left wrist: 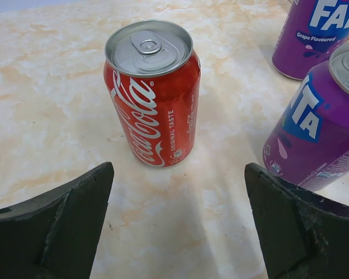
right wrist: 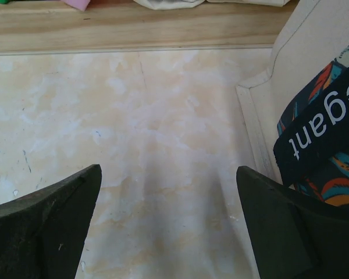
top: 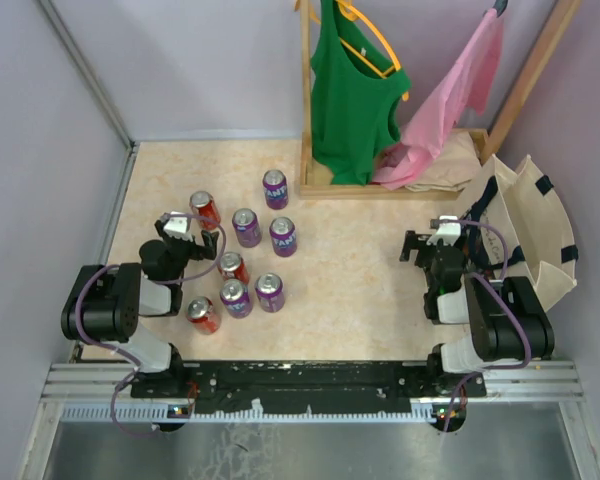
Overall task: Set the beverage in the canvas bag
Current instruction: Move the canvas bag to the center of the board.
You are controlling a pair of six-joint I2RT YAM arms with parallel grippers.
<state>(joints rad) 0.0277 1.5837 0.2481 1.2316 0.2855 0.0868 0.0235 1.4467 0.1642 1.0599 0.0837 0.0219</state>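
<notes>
On a cream, marble-patterned tabletop (top: 360, 290) closed in by pale walls (top: 210, 60), a wooden rack (top: 306, 120) at the far edge carries a green tank top (top: 350, 100) and a pink garment (top: 460, 90). My left pincer (left wrist: 178, 168) is spread wide and grips nothing. Just ahead of it stands a red Coca-Cola can (left wrist: 154, 93), upright with its long axis vertical, pull-tab up and the logo facing me. Purple Fanta cans (left wrist: 317, 125) stand just to its right. My right pincer (right wrist: 168, 171) is likewise spread and empty over bare table. The canvas bag (top: 540, 230) is close beside its right finger. The bag stands upright at the table's right edge, mouth open upward, its length running from near to far.
</notes>
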